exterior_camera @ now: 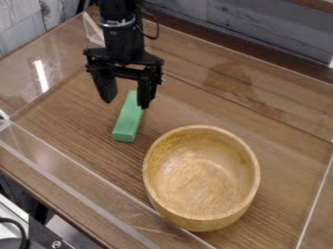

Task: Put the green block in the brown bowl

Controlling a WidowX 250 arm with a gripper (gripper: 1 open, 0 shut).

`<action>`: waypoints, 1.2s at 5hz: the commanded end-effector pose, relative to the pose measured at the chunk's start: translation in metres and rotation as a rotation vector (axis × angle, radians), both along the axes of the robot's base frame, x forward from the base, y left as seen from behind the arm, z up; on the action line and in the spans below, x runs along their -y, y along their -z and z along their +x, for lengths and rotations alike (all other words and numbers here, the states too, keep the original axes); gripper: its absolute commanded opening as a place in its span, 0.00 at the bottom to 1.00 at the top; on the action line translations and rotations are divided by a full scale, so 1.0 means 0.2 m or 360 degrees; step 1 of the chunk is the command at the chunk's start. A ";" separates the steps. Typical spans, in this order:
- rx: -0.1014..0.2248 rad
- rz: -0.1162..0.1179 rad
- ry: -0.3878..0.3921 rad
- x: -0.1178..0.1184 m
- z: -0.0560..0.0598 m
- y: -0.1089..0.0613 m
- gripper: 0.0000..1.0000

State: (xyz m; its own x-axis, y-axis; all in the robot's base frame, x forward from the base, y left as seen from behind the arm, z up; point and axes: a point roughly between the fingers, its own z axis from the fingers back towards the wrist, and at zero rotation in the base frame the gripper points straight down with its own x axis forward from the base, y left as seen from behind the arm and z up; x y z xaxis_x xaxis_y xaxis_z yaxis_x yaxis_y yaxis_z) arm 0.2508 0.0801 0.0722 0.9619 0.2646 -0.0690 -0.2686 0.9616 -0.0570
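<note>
Tool (125, 93) hangs wide open and empty above the far end of the green block (128, 121), fingers straddling it, ready to grasp; brown bowl (201, 177) waits nearby.

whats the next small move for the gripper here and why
Probably lower straight down and close on the green block. The gripper hangs open above the block's far end, fingers astride it, nothing held, and the brown bowl beside it has nothing in it.

Desk (267, 92): dark wood-grain top, glossy with glare; clear acrylic walls (39, 58) around; grey plank wall (279, 24) at far side
</note>
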 end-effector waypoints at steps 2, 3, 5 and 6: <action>0.0060 -0.0015 -0.0091 -0.03 0.03 0.03 1.00; 0.0064 -0.0030 -0.0110 -0.03 0.04 0.05 1.00; 0.0077 -0.0064 -0.0135 -0.04 0.06 0.07 1.00; 0.0083 -0.0077 -0.0137 -0.04 0.07 0.07 1.00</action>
